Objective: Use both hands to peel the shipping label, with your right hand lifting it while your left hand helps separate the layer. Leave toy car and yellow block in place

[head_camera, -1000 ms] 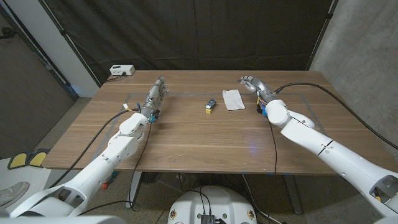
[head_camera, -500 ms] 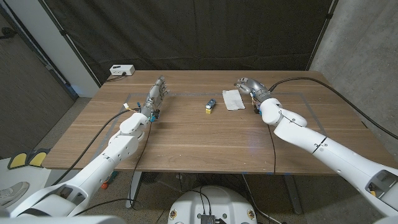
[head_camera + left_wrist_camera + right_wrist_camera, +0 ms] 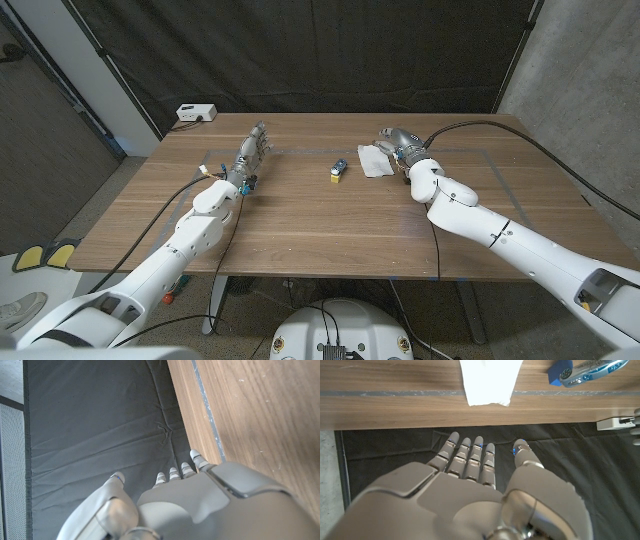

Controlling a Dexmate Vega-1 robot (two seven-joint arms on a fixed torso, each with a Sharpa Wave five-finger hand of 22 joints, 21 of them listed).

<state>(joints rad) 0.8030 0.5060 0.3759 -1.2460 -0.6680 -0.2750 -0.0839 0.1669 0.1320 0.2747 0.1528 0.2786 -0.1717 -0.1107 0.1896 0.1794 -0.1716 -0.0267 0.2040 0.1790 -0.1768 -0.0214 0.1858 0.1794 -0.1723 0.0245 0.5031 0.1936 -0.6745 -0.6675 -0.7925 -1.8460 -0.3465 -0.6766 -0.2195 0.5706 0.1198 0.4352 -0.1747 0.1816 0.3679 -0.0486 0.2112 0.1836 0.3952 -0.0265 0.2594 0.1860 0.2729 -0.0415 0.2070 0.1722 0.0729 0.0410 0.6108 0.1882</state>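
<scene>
Right hand [image 3: 393, 138]: has swung in beside the shipping label [image 3: 374, 160], fingers apart, empty; lifting not begun.
Left hand [image 3: 253, 149]: unmoved, open, far from label.
Label: flat on bench [image 3: 300, 220].

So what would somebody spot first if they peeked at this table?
Probably the two white robot arms reaching over the wooden table. The right hand hovers next to the white label near the far edge, and its fingers are apart, holding nothing. The left hand waits over on the left side, and a small toy car with a yellow block sits in the middle.
</scene>
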